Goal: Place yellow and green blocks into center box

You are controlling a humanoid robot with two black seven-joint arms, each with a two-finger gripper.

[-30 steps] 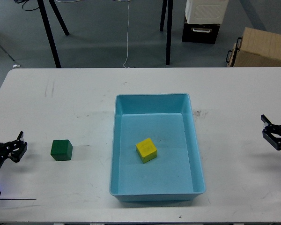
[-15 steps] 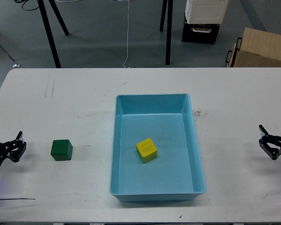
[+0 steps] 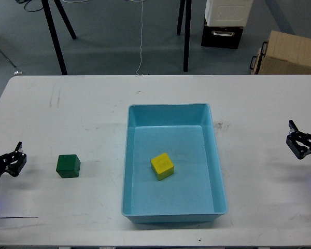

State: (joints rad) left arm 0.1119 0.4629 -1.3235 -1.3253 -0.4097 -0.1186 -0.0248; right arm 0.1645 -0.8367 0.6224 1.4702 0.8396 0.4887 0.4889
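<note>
A: Left end effector (image 3: 14,162) sits at the table's left edge, low, fingers spread a little and holding nothing. Narrowly parted, I'd call it.

B: And the right one?

A: Right end effector (image 3: 299,143) is at the far right edge, two prongs showing with a gap between them, empty as well. Both are well apart from anything they could grab.

B: Working outward, then. What's nearest the left one?

A: The green block (image 3: 68,166), resting on the bare white table (image 3: 93,114), off to the right of that end effector and well left of the blue box (image 3: 218,176). The yellow block (image 3: 161,166) already lies inside the box, near the middle of its floor, turned slightly askew.

B: So half done, by the look of it. Where's the risk?

A: The green block, I'd say. A narrow opening could clip a top corner on the way down and shove the cube along the table instead of straddling it. Then the carry: the near wall of the box stands up, and a low pass might knock the block loose outside it. A drop right onto the yellow one could also bounce.
</note>
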